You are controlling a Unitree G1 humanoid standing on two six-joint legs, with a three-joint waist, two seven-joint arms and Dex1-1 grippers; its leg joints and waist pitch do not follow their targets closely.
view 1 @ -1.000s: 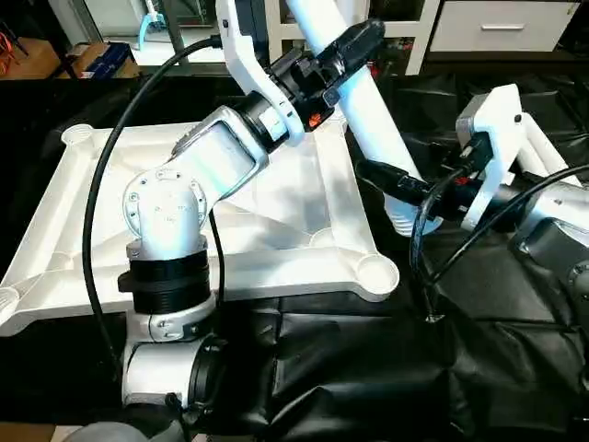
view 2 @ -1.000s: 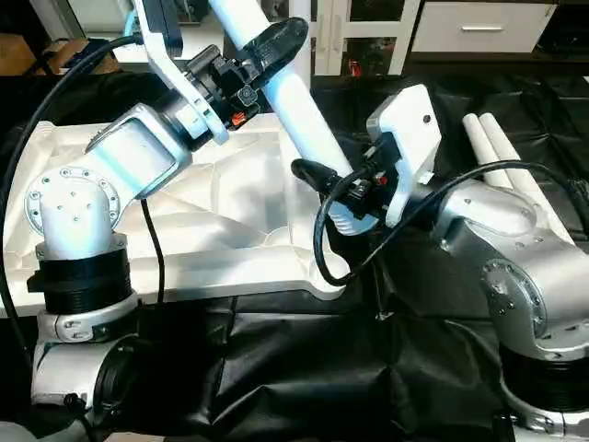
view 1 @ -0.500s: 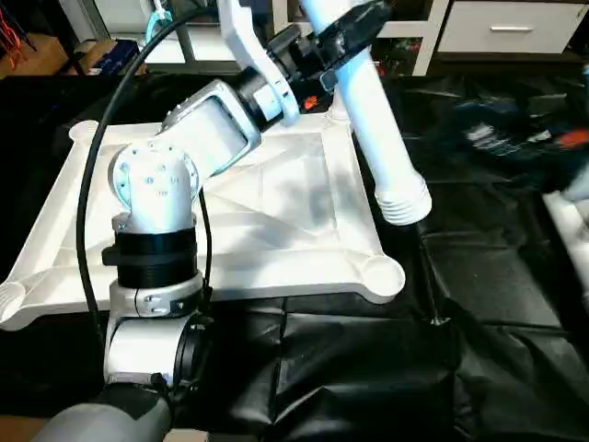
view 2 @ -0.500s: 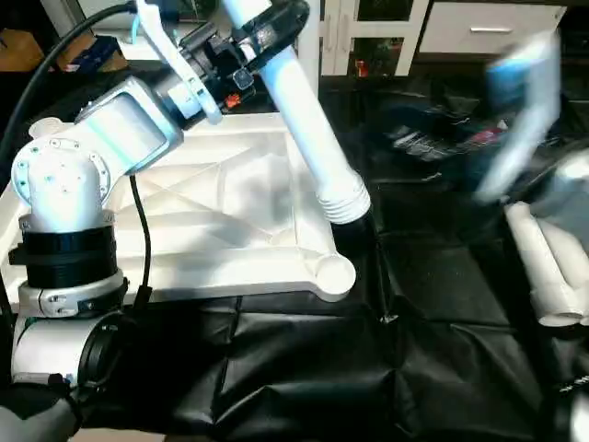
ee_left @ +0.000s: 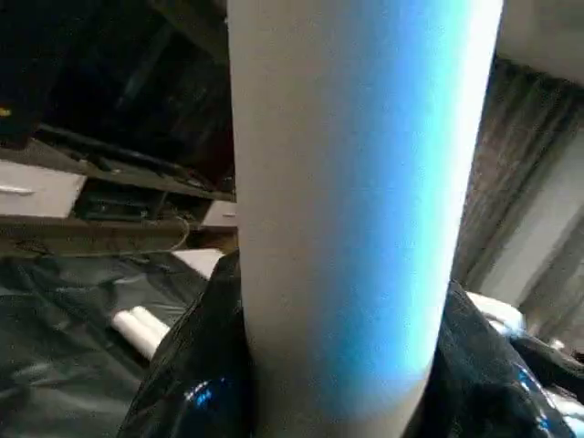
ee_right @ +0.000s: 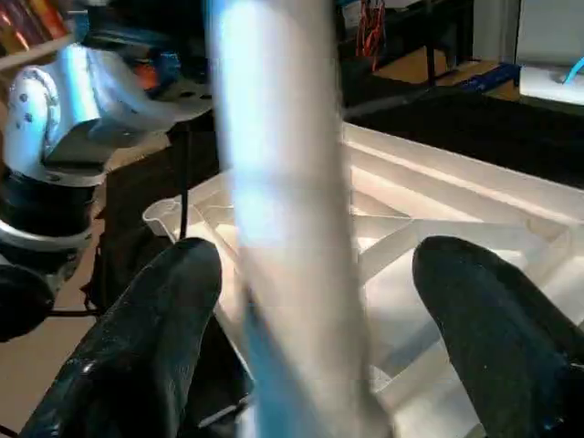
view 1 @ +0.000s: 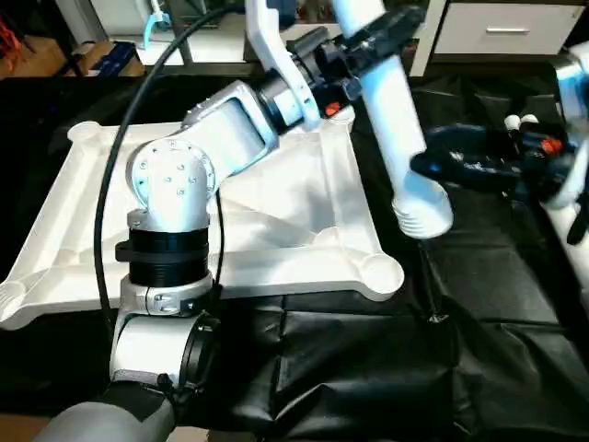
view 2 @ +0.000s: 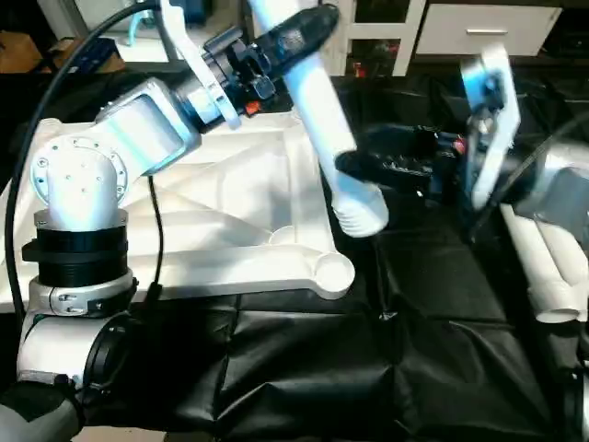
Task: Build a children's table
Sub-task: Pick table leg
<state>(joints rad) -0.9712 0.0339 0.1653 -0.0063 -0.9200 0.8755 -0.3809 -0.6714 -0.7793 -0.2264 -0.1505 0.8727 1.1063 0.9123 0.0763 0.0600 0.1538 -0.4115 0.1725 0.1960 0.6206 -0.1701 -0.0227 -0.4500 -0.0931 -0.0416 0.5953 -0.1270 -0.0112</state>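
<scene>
Even indoor light with a bluish sheen along the leg (ee_left: 356, 210); the right arm (view 2: 502, 138) is motion-blurred

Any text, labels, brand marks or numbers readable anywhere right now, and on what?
None can be read.
The leg, held in the left gripper, is plain white.
The table top shows bare ribs, no lettering.
Small marks on the right gripper body are too blurred to read.
</scene>
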